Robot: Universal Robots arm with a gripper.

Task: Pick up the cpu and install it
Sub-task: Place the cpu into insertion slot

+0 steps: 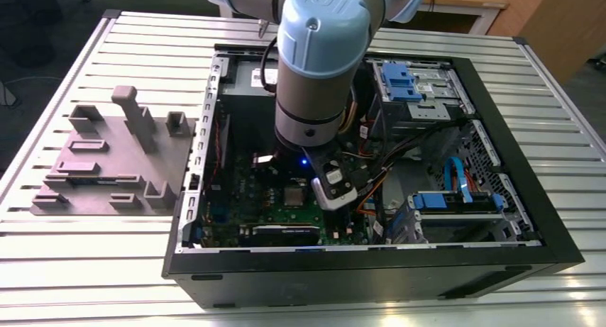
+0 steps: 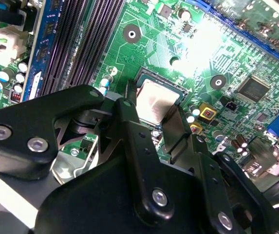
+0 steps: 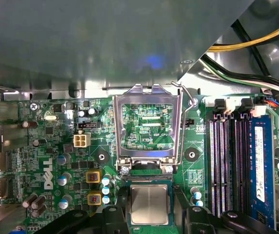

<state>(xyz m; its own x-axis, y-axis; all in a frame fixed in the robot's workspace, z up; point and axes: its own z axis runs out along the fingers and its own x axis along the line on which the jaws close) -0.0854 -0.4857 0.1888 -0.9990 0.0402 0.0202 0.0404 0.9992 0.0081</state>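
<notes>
The cpu [image 3: 149,204] is a small silvery square chip. It lies flat at the socket on the green motherboard [image 3: 56,146], just below the raised load plate [image 3: 147,95]. My gripper [image 3: 150,217] reaches down into the open computer case [image 1: 530,220]. Its black fingers [image 2: 129,119] press against two opposite edges of the cpu [image 2: 156,100], and the jaws are shut on it. In the exterior view the cpu [image 1: 295,195] shows beside the gripper [image 1: 322,196], near the middle of the board.
Long black memory slots [image 3: 227,161] run close beside the socket. Yellow, green and black cables [image 3: 246,46] cross above them. Drive cages with blue clips [image 1: 407,82] fill the case on the exterior view's right. A grey fixture block [image 1: 104,164] stands on the slatted table on its left.
</notes>
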